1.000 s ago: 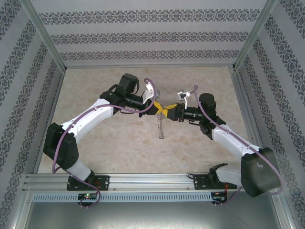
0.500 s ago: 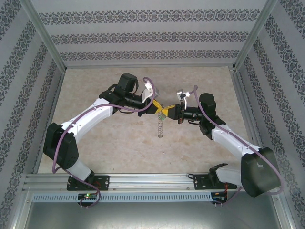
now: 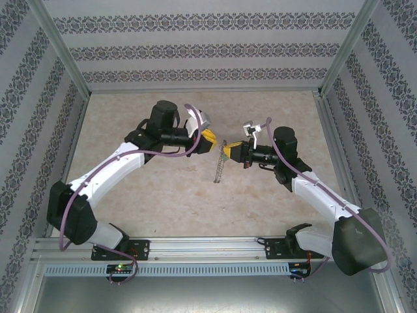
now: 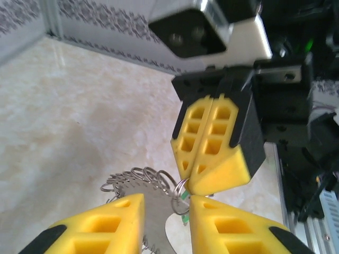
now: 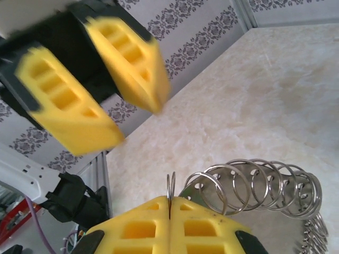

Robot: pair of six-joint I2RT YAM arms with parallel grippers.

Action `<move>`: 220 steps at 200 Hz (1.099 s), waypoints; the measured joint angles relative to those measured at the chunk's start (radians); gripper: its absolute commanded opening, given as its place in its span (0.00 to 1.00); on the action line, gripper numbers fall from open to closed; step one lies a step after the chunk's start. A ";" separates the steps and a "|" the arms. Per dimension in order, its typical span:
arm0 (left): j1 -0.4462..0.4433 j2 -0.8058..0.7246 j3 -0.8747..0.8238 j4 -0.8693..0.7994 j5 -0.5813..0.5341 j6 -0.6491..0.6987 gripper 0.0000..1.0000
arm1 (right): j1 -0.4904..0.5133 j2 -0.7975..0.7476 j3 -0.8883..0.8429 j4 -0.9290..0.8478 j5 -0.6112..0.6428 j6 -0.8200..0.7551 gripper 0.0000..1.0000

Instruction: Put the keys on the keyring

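- Top external: right gripper (image 3: 224,150) clamped the keyring (image 3: 219,169), dangling toward 6 o'clock over the tabletop (image 3: 163,195); left gripper (image 3: 212,141) sat apart at 10 o'clock.
- Left wrist: left fingers (image 4: 106,230) stood parted.
- Right wrist: right fingers (image 5: 137,230) closed on the ring's wire.

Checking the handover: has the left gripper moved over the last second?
Yes. The left gripper has backed away toward the left wall, leaving the keyring hanging from the right gripper.
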 measured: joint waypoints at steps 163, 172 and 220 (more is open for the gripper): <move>0.022 0.086 0.148 -0.283 0.167 0.139 0.38 | 0.030 -0.017 0.338 -0.576 0.068 -0.504 0.00; 0.023 0.098 0.165 -0.303 0.173 0.156 0.38 | 0.037 -0.014 0.356 -0.605 0.068 -0.526 0.00; 0.058 0.145 0.241 -0.401 0.227 0.230 0.38 | 0.049 0.012 0.389 -0.695 0.076 -0.597 0.00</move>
